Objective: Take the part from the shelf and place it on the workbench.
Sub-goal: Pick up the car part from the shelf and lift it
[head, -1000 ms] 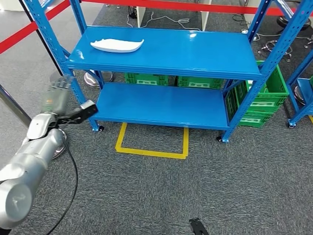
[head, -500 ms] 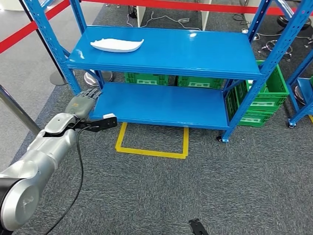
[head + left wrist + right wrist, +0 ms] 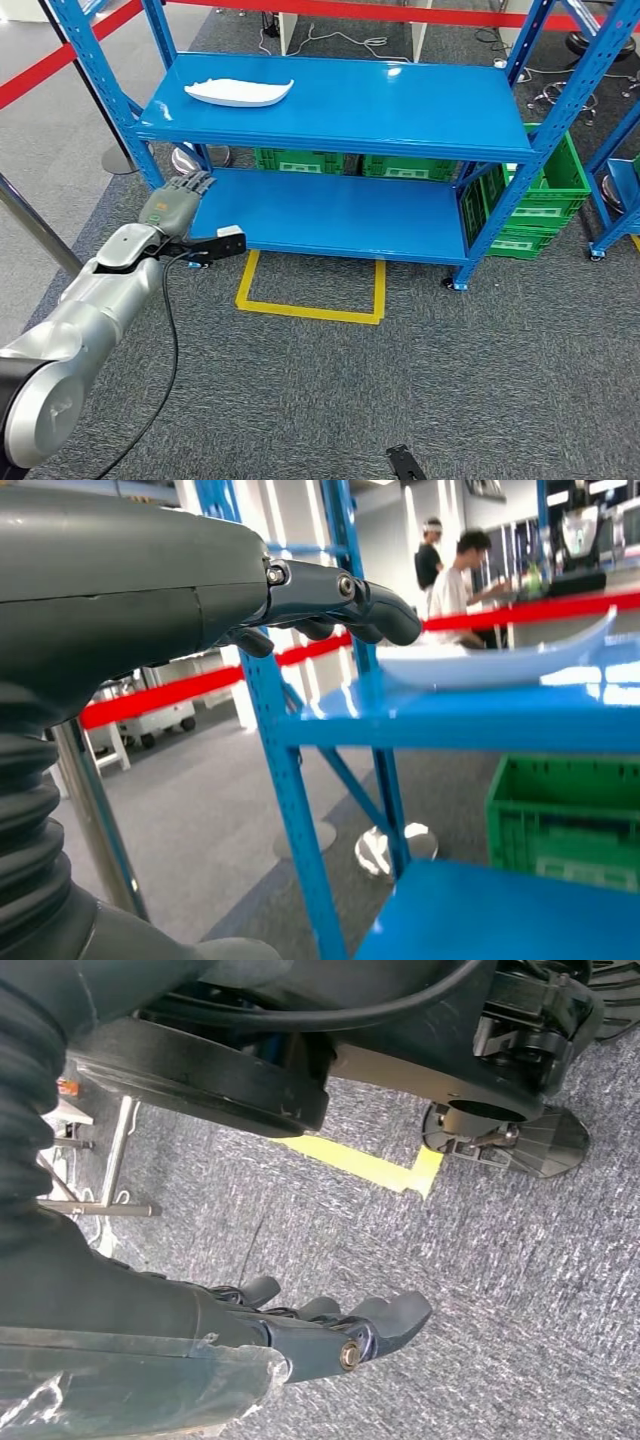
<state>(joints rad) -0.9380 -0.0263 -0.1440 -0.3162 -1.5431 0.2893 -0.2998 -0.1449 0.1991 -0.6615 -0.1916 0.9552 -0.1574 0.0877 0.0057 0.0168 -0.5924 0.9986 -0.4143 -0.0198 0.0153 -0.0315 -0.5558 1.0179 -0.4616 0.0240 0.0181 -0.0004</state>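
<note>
One white part, one blue shelf
One part [image 3: 239, 92] on the shelf [image 3: 340, 130]; four green crates [image 3: 540, 200] behind; two people [image 3: 460, 575] far off.

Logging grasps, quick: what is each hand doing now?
Left hand: open, holding nothing, fingers extended.
Right hand: open, holding nothing, above the carpet.

The part [image 3: 240, 92] is lying on the shelf's [image 3: 423, 140] top level toward its left end; my left hand [image 3: 175, 203] is hovering below, beside the lower level's left corner.
</note>
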